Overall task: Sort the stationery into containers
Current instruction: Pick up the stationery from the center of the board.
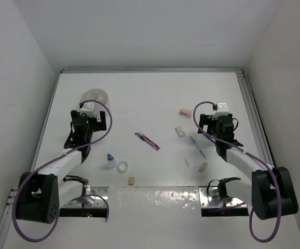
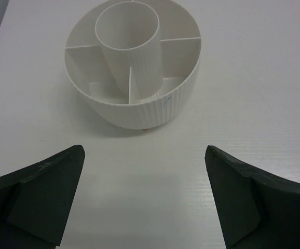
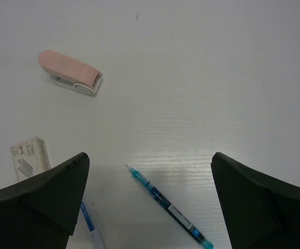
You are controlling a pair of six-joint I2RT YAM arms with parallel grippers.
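Note:
The container [image 1: 95, 96] is a low round white ribbed holder at the back left; in the left wrist view this container [image 2: 134, 67] shows a central tube and divided compartments. My left gripper [image 2: 145, 151] hangs open just short of it, with nothing between its fingers. My left gripper [image 1: 89, 115] and right gripper [image 1: 220, 115] both point away from the bases. The right gripper [image 3: 150, 155] is open above a blue pen [image 3: 168, 205]. A pink stapler [image 3: 69, 72] lies beyond it, a small white box [image 3: 29, 155] to the left. A red-and-blue pen [image 1: 147, 140] lies mid-table.
A tiny blue-capped bottle [image 1: 110, 161], a clear tape ring [image 1: 122, 166] and a tan block [image 1: 132, 180] lie near the front. Small white blocks [image 1: 202, 166] sit front right. A second blue pen [image 3: 90, 225] lies partly under the right gripper's left finger. White walls enclose the table.

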